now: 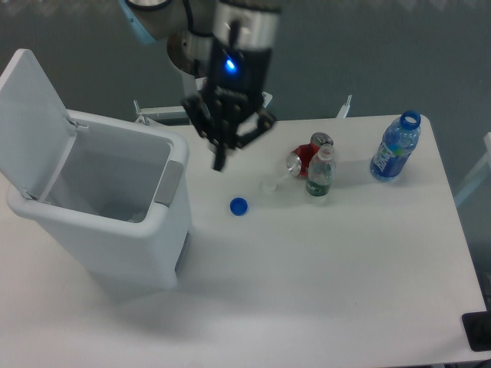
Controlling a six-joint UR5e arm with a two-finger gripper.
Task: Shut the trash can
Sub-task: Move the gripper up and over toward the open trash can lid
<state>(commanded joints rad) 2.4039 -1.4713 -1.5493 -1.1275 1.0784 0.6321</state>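
Trash can (115, 222): large white rectangular bin on the left part of the table, tilted in view, by far the biggest item.
Lid (31, 123): flat, white, swung up and back on the hinge at the far left edge; interior exposed.
Latch tab (169, 184): grey, on the bin's right-hand wall near the rim.
Gripper (222, 142): hangs above the table's far edge, just right of the bin's open mouth, touching nothing; fingers spread apart, nothing between them; blue light glowing on the wrist above.
Blue bottle cap (238, 205): lies flat on the table, between the bin and the cluster of containers, below the gripper.
Red can (304, 159): on its side, right of centre, silver end facing left.
Small clear bottle (320, 173): upright, white-capped, green label, just in front of the can and touching or nearly touching it.
Blue water bottle (395, 147): upright, uncapped, near the right far corner, well apart from the bin.
Table (322, 284): white, bare across the near half.
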